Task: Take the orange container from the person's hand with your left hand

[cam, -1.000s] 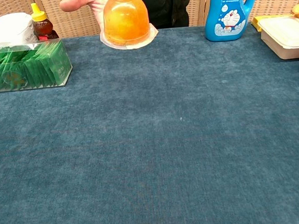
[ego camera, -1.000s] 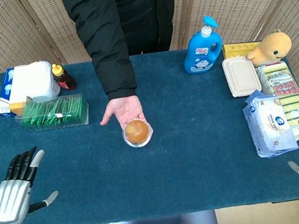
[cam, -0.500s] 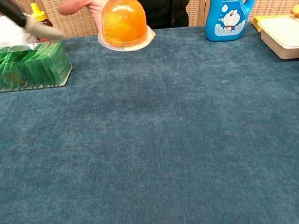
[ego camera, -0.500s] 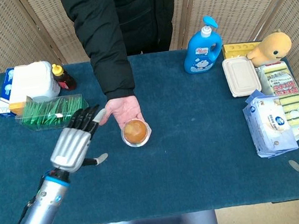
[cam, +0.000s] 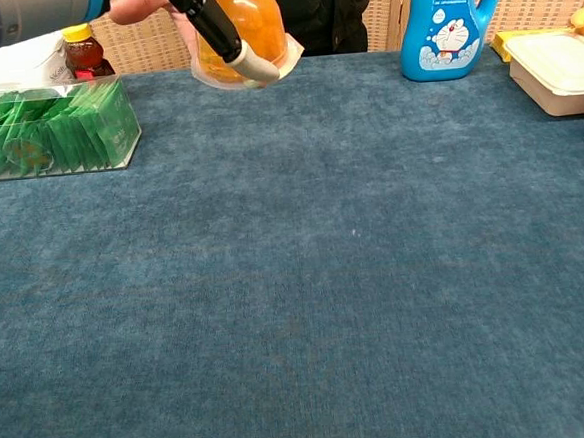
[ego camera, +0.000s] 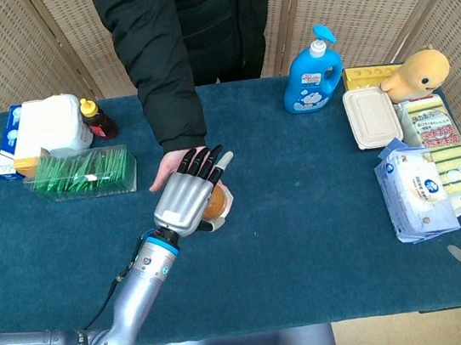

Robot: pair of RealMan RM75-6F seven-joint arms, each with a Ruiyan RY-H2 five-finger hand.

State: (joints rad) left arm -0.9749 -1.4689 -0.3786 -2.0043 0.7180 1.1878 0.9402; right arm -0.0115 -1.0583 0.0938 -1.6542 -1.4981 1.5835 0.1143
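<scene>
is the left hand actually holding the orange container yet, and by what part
Not yet. The left hand lies over the orange container, which rests on the person's hand; no closed grip shows.

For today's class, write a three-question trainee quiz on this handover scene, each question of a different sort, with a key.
1. True or false: the left hand is above the orange container.
2. Which stands beside the blue bottle? A) white lunchbox B) a red kettle C) a glass jar
3. Fill in: the container rests on the person's ____.

Key: 1 true; 2 A; 3 hand.
</scene>
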